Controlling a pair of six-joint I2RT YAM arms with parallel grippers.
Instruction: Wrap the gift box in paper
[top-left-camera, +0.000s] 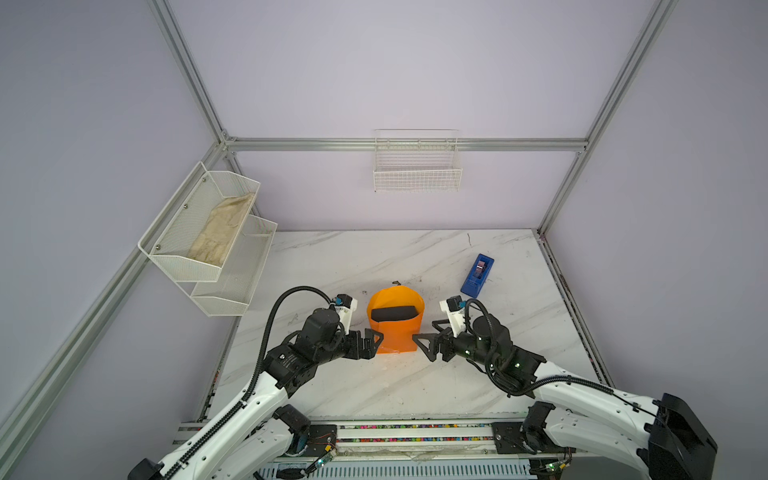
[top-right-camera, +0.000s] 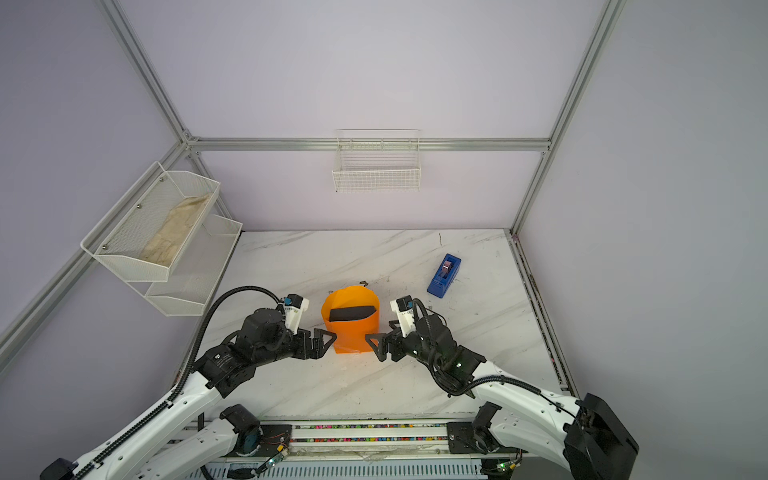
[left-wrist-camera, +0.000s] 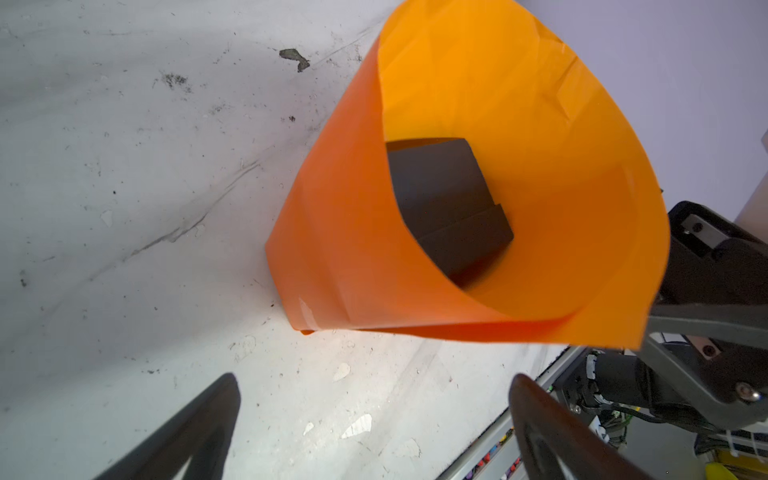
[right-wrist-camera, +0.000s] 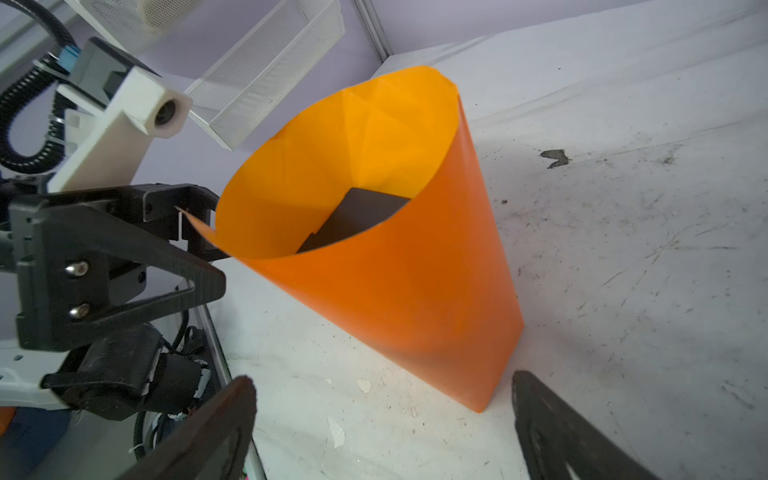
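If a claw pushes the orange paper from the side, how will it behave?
Probably floppy: the paper stands only as a thin curled sheet with creases, so it would likely buckle. It looks light and may tip or slide, though the box inside may anchor it.

Lilac walls (top-left-camera: 415, 62), marble table (top-left-camera: 365, 253), wire baskets (top-left-camera: 417, 180)

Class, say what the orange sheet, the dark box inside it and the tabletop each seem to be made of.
The paper: thin, smooth sheet, likely paper; it curls upright and shows faint creases.
The gift box: probably cardboard, matte near-black; flat faces, sharp edges, a lid seam.
The table: marble-patterned, grey veins; stone or laminate cannot be told.
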